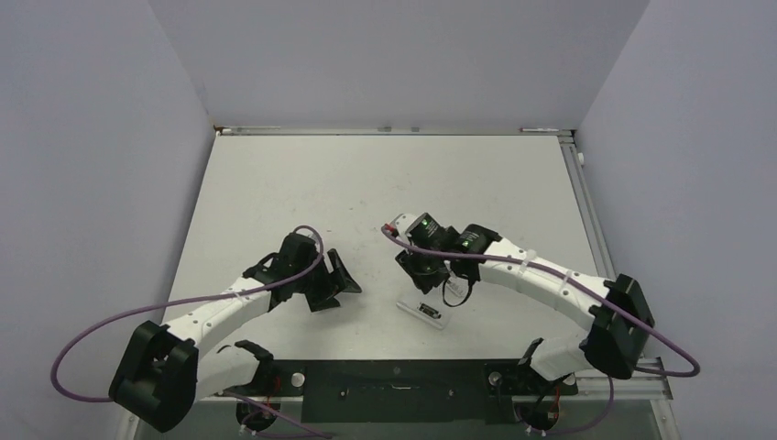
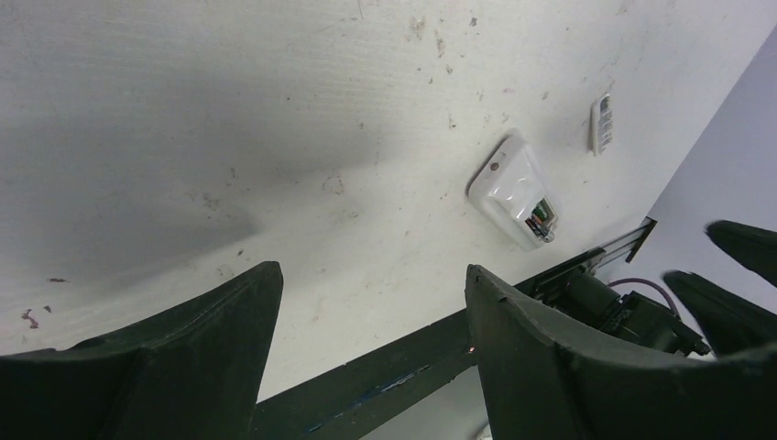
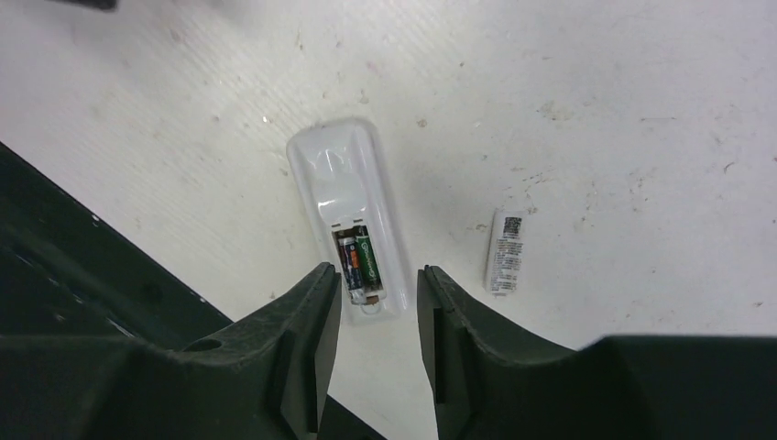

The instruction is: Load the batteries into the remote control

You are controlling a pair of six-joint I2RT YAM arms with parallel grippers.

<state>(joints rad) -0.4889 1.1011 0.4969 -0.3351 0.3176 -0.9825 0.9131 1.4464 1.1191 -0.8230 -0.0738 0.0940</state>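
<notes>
Batteries (image 3: pixel 359 261): both in the slot of the remote (image 3: pixel 348 183), slot-up on the bench (image 3: pixel 596 110), cover (image 3: pixel 505 250) just beside it. Right jaws slightly apart, empty, over the remote's slot end; left jaws wide apart, empty, well apart from it. Best withdrawn straight up, lest a battery drag out.

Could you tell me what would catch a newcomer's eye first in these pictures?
The white remote control lies back-up near the front edge of the table, its slot uncovered with both batteries seated side by side. The right gripper hovers by that end, jaws parted and empty, and a small white cover lies apart beside the remote.
</notes>
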